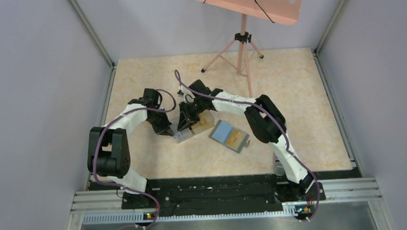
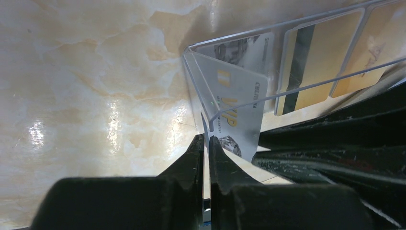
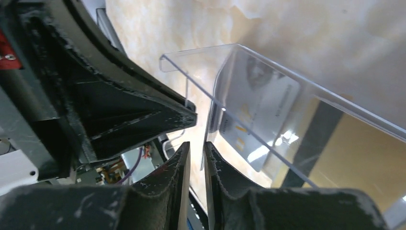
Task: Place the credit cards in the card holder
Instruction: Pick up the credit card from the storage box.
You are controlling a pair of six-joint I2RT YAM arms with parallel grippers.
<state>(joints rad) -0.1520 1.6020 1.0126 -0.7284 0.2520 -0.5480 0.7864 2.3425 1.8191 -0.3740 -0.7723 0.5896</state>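
My left gripper (image 2: 207, 143) has its fingers pinched nearly together on a corner wall of the clear rectangular plastic box (image 2: 195, 86). The right gripper (image 3: 197, 149) shows only a narrow slit, with a thin edge running into it. I cannot tell whether that edge is card or box wall, or whether it is gripped. Both arms bend inward and meet over the box, wrists tipped down. The thin orange and whitish plastic credit cards (image 2: 316, 62) lie inside the box. The flat dark-grey folding card holder (image 1: 222, 131) lies open just to its right.
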